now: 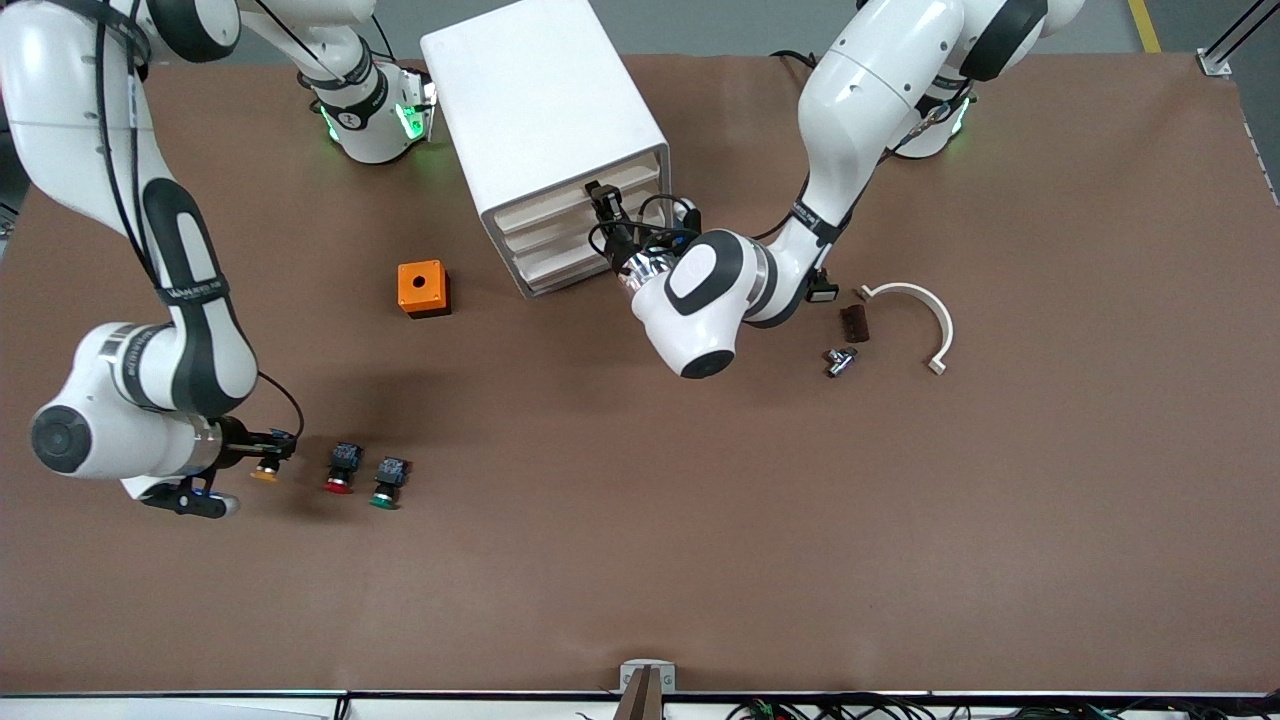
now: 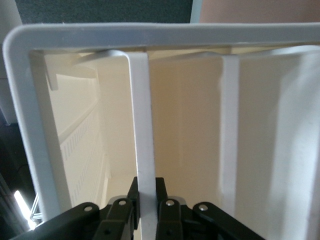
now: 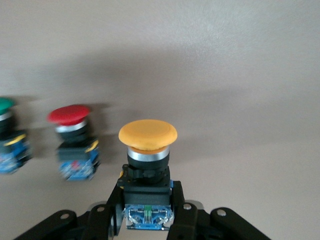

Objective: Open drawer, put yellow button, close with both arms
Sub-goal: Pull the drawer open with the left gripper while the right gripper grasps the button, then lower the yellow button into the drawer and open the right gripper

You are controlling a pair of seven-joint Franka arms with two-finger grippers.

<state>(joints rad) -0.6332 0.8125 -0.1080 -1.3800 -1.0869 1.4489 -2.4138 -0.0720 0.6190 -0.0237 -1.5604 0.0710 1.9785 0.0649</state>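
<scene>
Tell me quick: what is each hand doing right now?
Left hand: closed on the top drawer's handle at the cabinet front.
Right hand: closed on the yellow button, beside the red button.

orange box (image 1: 423,288), red button (image 1: 341,470), green button (image 1: 387,484), white bracket (image 1: 920,320)

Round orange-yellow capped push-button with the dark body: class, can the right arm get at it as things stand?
Yes, apparently: the right gripper is already shut on the yellow button; the red-capped button stands apart beside it, leaving the way free.
</scene>
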